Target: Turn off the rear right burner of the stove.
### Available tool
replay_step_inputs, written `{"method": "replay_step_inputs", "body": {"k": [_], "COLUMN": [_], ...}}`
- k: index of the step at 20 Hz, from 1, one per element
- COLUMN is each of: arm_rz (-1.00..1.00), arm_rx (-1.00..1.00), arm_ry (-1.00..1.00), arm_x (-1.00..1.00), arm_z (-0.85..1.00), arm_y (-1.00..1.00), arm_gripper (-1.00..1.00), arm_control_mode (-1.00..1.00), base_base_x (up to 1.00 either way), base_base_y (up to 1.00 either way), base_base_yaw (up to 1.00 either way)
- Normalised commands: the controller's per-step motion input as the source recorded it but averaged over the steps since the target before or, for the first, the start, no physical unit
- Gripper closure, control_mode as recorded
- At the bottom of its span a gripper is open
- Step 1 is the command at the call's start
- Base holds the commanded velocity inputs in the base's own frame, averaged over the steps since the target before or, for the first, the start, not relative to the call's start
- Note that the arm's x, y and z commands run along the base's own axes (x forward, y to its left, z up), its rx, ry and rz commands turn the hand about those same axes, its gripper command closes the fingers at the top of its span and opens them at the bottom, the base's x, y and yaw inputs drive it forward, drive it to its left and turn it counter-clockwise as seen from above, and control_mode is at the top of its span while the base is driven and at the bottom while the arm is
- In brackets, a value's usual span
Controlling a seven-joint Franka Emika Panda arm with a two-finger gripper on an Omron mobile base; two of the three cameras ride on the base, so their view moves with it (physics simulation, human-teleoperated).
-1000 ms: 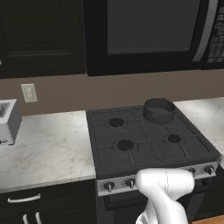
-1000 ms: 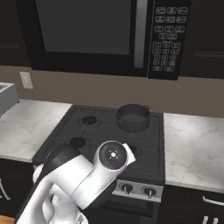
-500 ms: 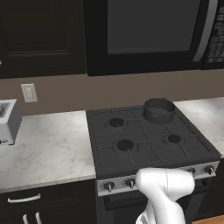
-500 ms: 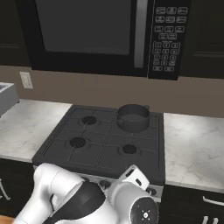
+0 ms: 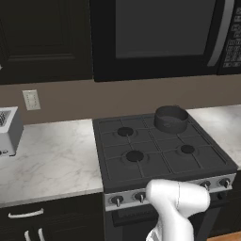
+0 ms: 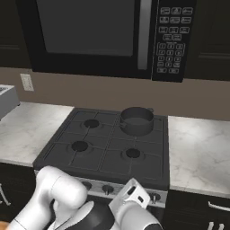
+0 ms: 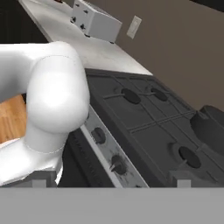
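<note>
rear right burner (image 5: 171, 126) sits at the stove's (image 5: 160, 160) back right, under the pot (image 5: 171, 117). we see bare counter (image 5: 52, 160) either side and open grate in front. knobs (image 6: 108, 189) line the front strip. our hand view adds a toaster (image 7: 96, 19) and outlet (image 7: 134, 27); we cannot tell how our gripper's fingers stand.

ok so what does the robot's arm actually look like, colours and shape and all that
The arm is glossy white, built of thick rounded tube segments with bulbous elbow-like joints. In the right base view a dark grey, almost black joint band sits between white shells, beside a flat white angular bracket. No cables or markings show.
</note>
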Motion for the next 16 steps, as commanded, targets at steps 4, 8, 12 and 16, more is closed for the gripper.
{"method": "replay_step_inputs", "body": {"k": [4, 8, 12, 16], "arm_rz": [-0.02, -0.05, -0.06, -0.07], "arm_rx": [0.12, 0.14, 0.09, 0.07], "arm_ry": [-0.05, -0.08, -0.10, -0.07], "arm_x": [0.04, 0.00, 0.13, 0.23], "arm_z": [-0.44, -0.41, -0.26, -0.22], "arm_y": [0.10, 0.01, 0.08, 0.05], "arm_gripper": [-1.00, -1.00, -1.00, -1.00], "arm_control_mode": [-1.00, -1.00, -1.00, -1.00], "base_base_x": [0.00, 0.00, 0.00, 0.00], "base_base_y": [0.00, 0.00, 0.00, 0.00], "base_base_yaw": [0.00, 0.00, 0.00, 0.00]}}
